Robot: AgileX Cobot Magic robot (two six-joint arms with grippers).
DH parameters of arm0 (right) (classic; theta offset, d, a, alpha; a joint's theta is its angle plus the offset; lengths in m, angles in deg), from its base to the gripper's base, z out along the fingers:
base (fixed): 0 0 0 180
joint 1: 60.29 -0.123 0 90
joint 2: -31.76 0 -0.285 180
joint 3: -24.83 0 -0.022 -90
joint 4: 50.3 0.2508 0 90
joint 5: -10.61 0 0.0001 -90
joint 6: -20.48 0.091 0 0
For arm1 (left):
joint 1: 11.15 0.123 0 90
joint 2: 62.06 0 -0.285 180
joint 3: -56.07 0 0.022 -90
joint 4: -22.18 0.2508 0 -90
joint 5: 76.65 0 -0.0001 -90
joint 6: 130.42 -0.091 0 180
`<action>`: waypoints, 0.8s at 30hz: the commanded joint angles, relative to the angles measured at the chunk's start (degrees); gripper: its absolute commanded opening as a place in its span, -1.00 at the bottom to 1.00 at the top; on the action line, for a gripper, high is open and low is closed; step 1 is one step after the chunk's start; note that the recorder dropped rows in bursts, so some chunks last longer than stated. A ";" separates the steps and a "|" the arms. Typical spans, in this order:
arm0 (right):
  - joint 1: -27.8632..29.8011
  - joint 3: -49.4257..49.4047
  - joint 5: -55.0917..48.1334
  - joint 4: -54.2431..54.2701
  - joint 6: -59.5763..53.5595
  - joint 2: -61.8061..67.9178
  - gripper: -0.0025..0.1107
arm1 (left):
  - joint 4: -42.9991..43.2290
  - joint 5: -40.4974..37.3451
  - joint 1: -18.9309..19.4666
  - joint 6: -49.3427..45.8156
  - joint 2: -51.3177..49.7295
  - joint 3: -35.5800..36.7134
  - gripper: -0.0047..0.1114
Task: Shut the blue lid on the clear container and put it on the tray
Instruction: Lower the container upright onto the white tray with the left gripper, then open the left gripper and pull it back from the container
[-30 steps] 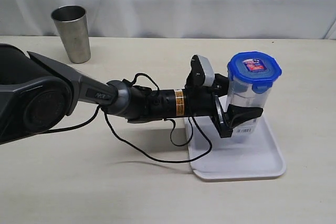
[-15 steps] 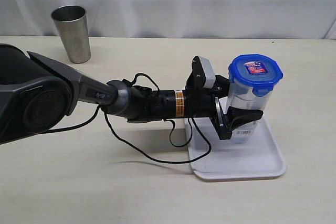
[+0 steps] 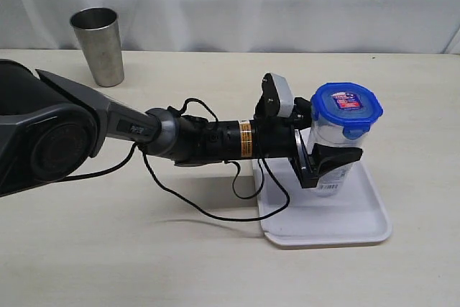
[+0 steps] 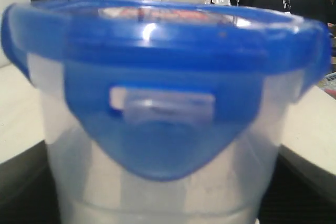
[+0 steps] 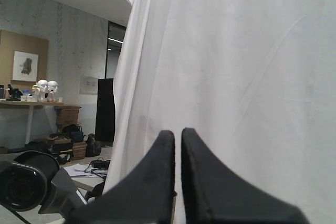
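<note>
The clear container stands upright on the white tray, its white label low on the side. The blue lid sits on its rim with the flaps folded down; in the left wrist view the lid and the container wall fill the picture. My left gripper reaches in from the left and straddles the container's middle, part open around it, with the near black finger across its front and the far finger hidden behind. My right gripper is shut on nothing, seen only against a white curtain.
A steel tumbler stands at the back left of the table. The left arm and its loose black cable lie across the table's middle, up to the tray's left edge. A white curtain backs the table.
The container with its lid has come down a little and now rests lower on the tray, still between the left gripper's fingers. The right gripper has not changed.
</note>
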 commanded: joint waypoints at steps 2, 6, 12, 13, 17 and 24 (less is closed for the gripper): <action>0.08 -0.24 0.70 -0.14 0.11 -0.09 -0.88 | -0.31 0.82 0.26 -0.11 0.53 -0.24 0.36; 0.08 -0.24 0.70 -0.14 0.11 -0.09 -0.88 | 3.01 2.27 1.78 0.15 0.53 -0.24 0.36; 0.08 -0.24 0.70 -0.14 0.11 -0.09 -0.88 | 8.73 5.63 4.65 1.31 0.53 0.12 0.36; 0.08 -0.24 0.70 -0.14 0.11 -0.09 -0.88 | 9.70 5.63 5.10 2.02 0.53 0.12 0.36; 0.08 -0.24 0.70 -0.14 0.11 -0.09 -0.88 | 14.63 5.63 6.98 3.35 0.53 0.12 0.36; 0.08 -0.24 0.71 0.29 0.11 -0.09 -0.88 | 17.21 5.63 11.46 6.99 0.53 0.12 0.36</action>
